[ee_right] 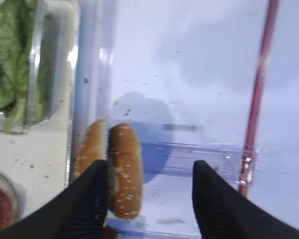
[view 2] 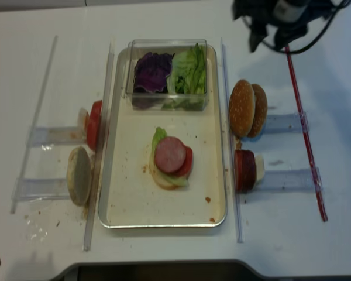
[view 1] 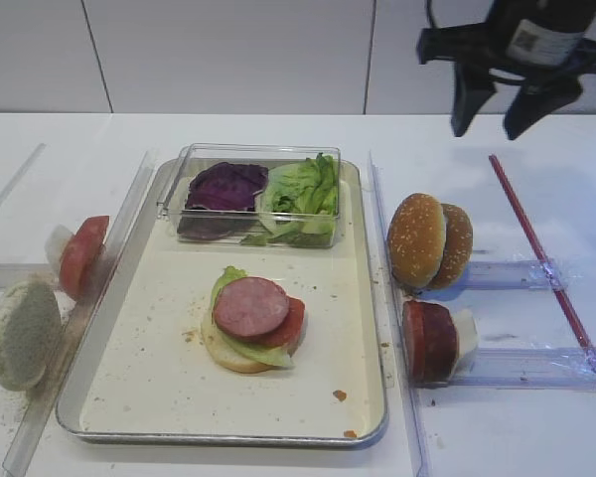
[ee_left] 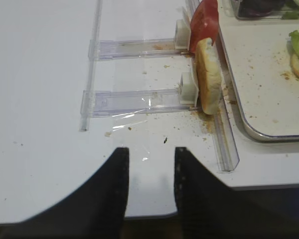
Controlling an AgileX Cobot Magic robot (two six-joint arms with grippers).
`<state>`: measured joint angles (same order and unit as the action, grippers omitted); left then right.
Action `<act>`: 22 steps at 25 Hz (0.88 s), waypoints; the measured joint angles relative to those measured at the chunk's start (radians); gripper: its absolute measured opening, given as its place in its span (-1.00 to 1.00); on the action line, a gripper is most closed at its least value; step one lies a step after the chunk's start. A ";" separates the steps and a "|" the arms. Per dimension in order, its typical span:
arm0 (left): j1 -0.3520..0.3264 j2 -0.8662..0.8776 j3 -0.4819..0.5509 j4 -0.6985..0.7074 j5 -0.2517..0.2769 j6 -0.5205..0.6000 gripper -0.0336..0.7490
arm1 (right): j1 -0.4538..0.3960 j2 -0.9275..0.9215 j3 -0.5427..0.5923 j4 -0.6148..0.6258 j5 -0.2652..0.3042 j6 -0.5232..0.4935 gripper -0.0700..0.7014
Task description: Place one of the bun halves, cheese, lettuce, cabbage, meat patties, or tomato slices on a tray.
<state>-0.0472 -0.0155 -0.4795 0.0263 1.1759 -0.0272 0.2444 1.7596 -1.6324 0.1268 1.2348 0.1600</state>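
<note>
The tray [view 1: 159, 378] holds a stack: pale bun half [view 1: 228, 356], lettuce [view 1: 228, 278], tomato slice [view 1: 292, 324], meat patty [view 1: 250, 306] on top. Two sesame bun halves [view 1: 417, 238] stand on edge right of the tray, with a meat patty [view 1: 429, 341] nearer the front. My right gripper [view 1: 497, 114] hangs open and empty high above the back right; the wrist view shows it [ee_right: 150, 167] over the sesame buns [ee_right: 124, 174]. On the left stand a tomato slice [view 1: 82, 255] and a pale bun half [view 1: 23, 333]. My left gripper [ee_left: 151, 152] is open at the table's front edge.
A clear box [view 1: 179, 194] at the tray's back holds purple cabbage [view 1: 225, 187] and lettuce [view 1: 303, 189]. Clear plastic rails [view 1: 521, 273] carry the upright pieces on both sides. A thin red rod [view 1: 546, 263] lies along the far right.
</note>
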 joint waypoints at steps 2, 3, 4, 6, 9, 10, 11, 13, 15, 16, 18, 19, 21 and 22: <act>0.000 0.000 0.000 0.000 0.000 0.000 -0.36 | -0.055 -0.031 0.033 -0.007 0.000 -0.013 0.23; 0.000 0.000 0.000 0.000 0.000 0.000 -0.36 | -0.084 -0.046 0.051 -0.009 0.002 -0.023 0.23; 0.000 0.000 0.000 0.000 0.000 0.000 -0.36 | -0.109 -0.060 0.067 -0.011 0.002 -0.030 0.23; 0.000 0.000 0.000 0.000 0.000 0.000 -0.36 | -0.145 -0.089 0.092 -0.018 0.002 -0.051 0.23; 0.000 0.000 0.000 0.000 0.000 0.000 -0.36 | -0.165 -0.117 0.117 -0.041 0.004 -0.080 0.23; 0.000 0.000 0.000 0.000 0.000 0.000 -0.36 | -0.165 -0.123 0.122 -0.045 0.004 -0.088 0.23; 0.000 0.000 0.000 0.000 0.000 0.000 -0.36 | -0.165 -0.125 0.126 -0.048 0.004 -0.092 0.23; 0.000 0.000 0.000 0.000 0.000 0.000 -0.36 | -0.165 -0.133 0.128 -0.050 0.006 -0.099 0.23; 0.000 0.000 0.000 0.000 0.000 0.000 -0.36 | -0.165 -0.143 0.128 -0.050 0.006 -0.106 0.23; 0.000 0.000 0.000 0.000 0.000 0.000 -0.36 | -0.165 -0.152 0.132 -0.050 0.006 -0.112 0.23; 0.000 0.000 0.000 0.000 0.000 0.000 -0.36 | -0.165 -0.183 0.153 -0.050 0.004 -0.114 0.23; 0.000 0.000 0.000 0.000 0.000 0.000 -0.36 | -0.165 -0.199 0.168 -0.050 0.004 -0.116 0.23; 0.000 0.000 0.000 0.000 0.000 0.000 -0.36 | -0.165 -0.244 0.217 -0.050 0.004 -0.118 0.23; 0.000 0.000 0.000 0.000 0.000 0.000 -0.36 | -0.165 -0.264 0.246 -0.050 0.004 -0.118 0.23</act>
<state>-0.0472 -0.0155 -0.4795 0.0263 1.1759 -0.0272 0.0797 1.4952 -1.3865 0.0767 1.2388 0.0421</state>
